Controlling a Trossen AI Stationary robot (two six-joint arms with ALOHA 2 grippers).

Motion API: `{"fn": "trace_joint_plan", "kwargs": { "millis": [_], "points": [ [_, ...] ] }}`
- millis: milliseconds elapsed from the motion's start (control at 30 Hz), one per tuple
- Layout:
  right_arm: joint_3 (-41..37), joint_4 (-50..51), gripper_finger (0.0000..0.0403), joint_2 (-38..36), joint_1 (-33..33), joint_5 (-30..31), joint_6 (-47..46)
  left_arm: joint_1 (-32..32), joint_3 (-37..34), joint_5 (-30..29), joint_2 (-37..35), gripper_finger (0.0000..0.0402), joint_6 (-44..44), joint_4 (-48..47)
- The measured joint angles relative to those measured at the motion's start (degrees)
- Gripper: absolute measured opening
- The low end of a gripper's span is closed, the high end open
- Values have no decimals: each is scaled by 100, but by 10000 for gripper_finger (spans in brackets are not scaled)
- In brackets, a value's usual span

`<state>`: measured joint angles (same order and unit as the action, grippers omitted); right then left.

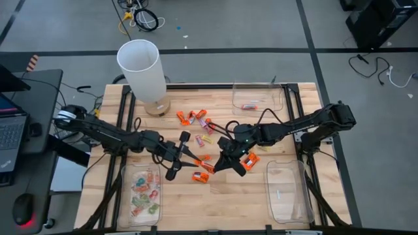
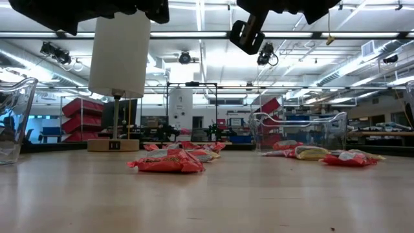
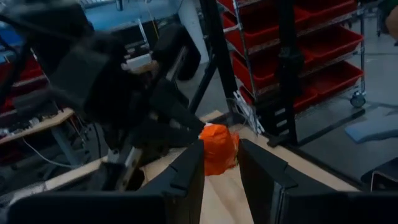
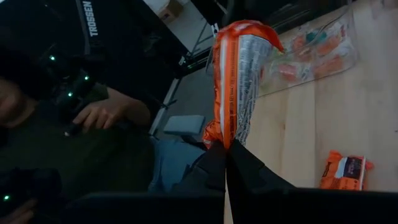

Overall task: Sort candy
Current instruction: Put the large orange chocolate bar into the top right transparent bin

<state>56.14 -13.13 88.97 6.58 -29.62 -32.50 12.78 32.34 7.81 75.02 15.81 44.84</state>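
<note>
My right gripper (image 1: 219, 164) hovers over the table's middle, shut on an orange-wrapped candy (image 4: 239, 81). My left gripper (image 3: 221, 148) faces it from the left, open, one finger on each side of that candy (image 3: 217, 149); I cannot tell whether they touch. Loose candies lie flat on the wood: a cluster (image 1: 196, 119) toward the far side, one (image 1: 201, 176) under the grippers, one (image 1: 249, 160) beside the right gripper. The near left tray (image 1: 124, 196) holds several candies. My right gripper pinches the orange candy by one crimped end (image 4: 217, 134) between its two fingers. It comes from the table's right. The rest of the wrapper sticks out past the fingertips toward the left gripper. The candy is lifted clear of the table.
A white cylinder lamp (image 1: 140, 68) stands on a wooden base at the far left. A clear tray (image 1: 236, 98) at the far right holds one candy (image 1: 249, 106). Another clear tray (image 1: 302, 196) sits at the near right. A person (image 4: 93, 118) sits beyond the table's near side.
</note>
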Motion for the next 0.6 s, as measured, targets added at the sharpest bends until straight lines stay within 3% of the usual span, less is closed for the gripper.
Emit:
{"fn": "trace_joint_plan", "kwargs": {
  "millis": [600],
  "points": [
    [0,-17,0,0,-30,9,14,-2,-2,-268,229,102,-118,310]
  ]
}}
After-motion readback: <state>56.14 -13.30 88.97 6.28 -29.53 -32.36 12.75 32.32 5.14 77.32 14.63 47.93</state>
